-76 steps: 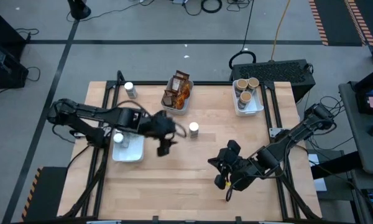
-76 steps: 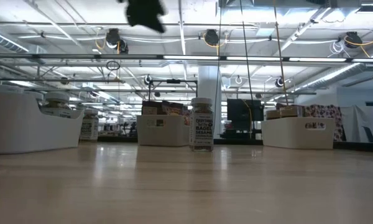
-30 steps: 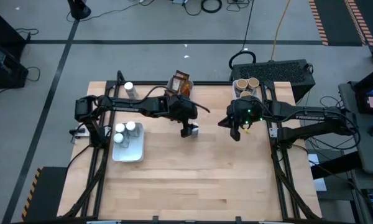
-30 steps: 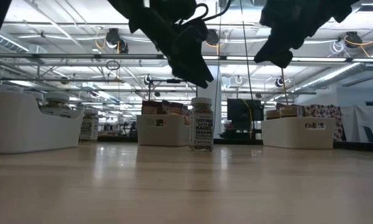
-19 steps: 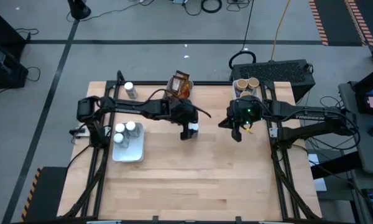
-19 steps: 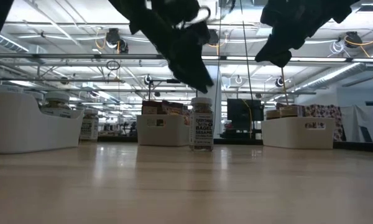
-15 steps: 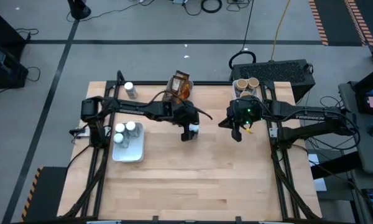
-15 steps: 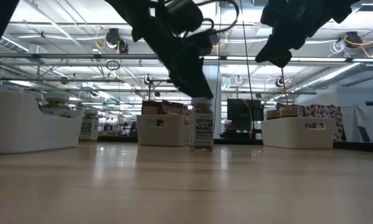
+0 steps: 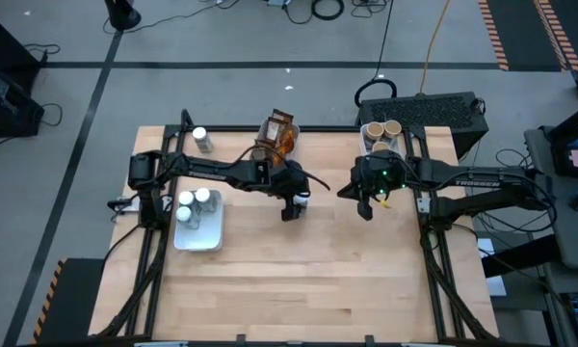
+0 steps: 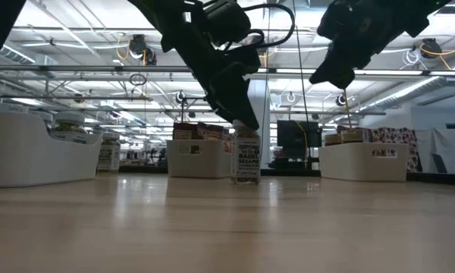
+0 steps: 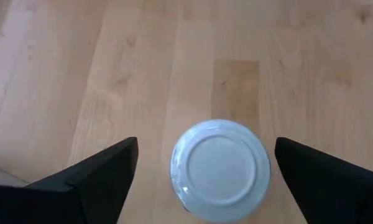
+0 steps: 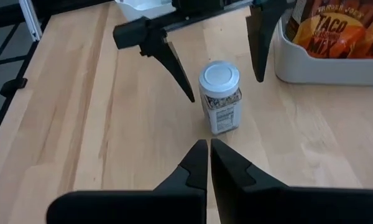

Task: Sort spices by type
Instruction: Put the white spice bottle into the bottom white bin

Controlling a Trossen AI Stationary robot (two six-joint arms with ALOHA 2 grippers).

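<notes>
The left gripper (image 12: 214, 46) had come down with fingers spread wide around the lone jar (image 12: 220, 96) on the table middle – not yet grasped – while the right gripper (image 12: 209, 155) hovered near, clenched.

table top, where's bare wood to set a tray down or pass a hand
The near half of the table, in front of the left tray and both arms, is bare. Crowded: the far edge with the packet tray and tub tray, and mid-table, where the left gripper brackets a white-capped jar.
</notes>
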